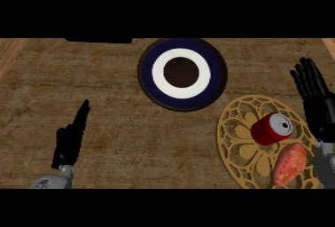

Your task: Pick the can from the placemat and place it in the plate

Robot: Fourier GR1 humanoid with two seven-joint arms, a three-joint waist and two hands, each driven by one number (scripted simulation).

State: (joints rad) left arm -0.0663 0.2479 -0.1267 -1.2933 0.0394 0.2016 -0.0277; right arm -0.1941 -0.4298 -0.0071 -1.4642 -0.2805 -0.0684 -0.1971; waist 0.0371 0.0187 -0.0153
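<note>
Brown counter (131, 133), seemingly wooden-edged.

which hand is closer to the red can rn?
Right. The right hand is open, just right of the can on the placemat. The left hand is far off at the view's left.

You lose the placemat (243, 133) at the lower edge; the sweet potato (289, 165) hides part (its lower right); the right forearm (324, 162) is cropped.
</note>
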